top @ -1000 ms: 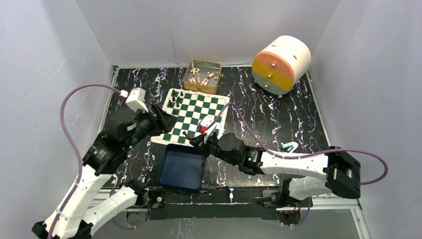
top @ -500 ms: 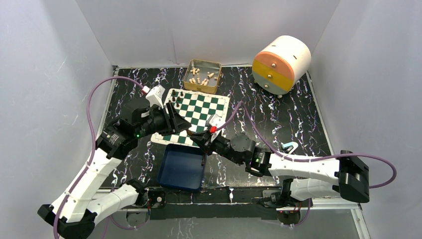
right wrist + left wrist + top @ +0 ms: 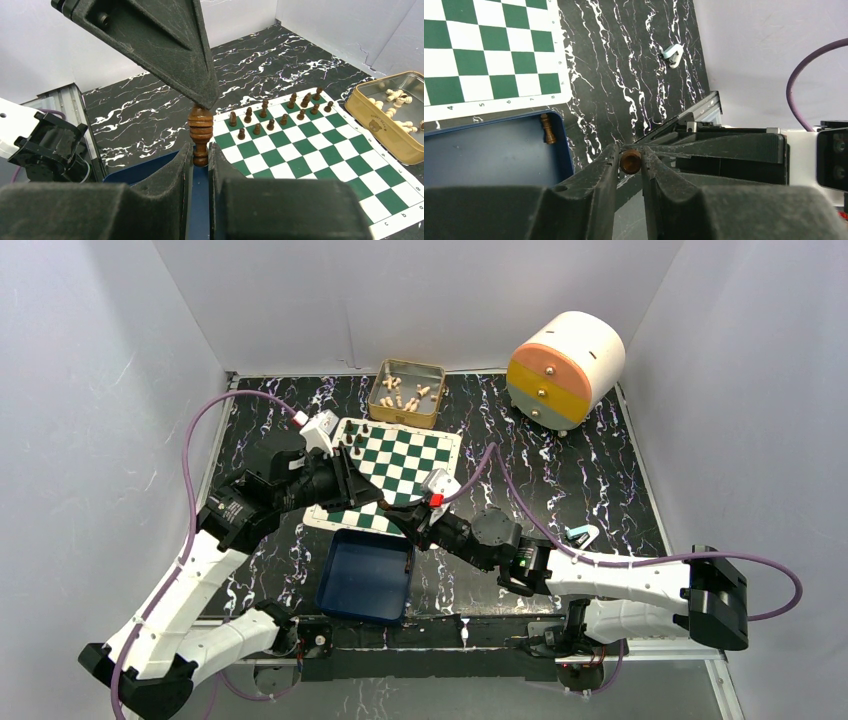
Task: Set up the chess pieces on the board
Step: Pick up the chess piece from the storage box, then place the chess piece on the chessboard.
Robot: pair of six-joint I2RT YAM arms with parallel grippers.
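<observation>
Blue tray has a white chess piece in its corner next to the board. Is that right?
Not quite. The piece in the blue tray is dark brown, not white. It does sit in the corner next to the board. The left wrist view shows it.

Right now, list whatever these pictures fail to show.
- Top view: the held chess piece cannot be made out where the left hand and right hand meet.
- Left wrist view: its own fingers cover much of the blue tray.
- Top view: the set-up pieces on the board are too small to identify.
</observation>
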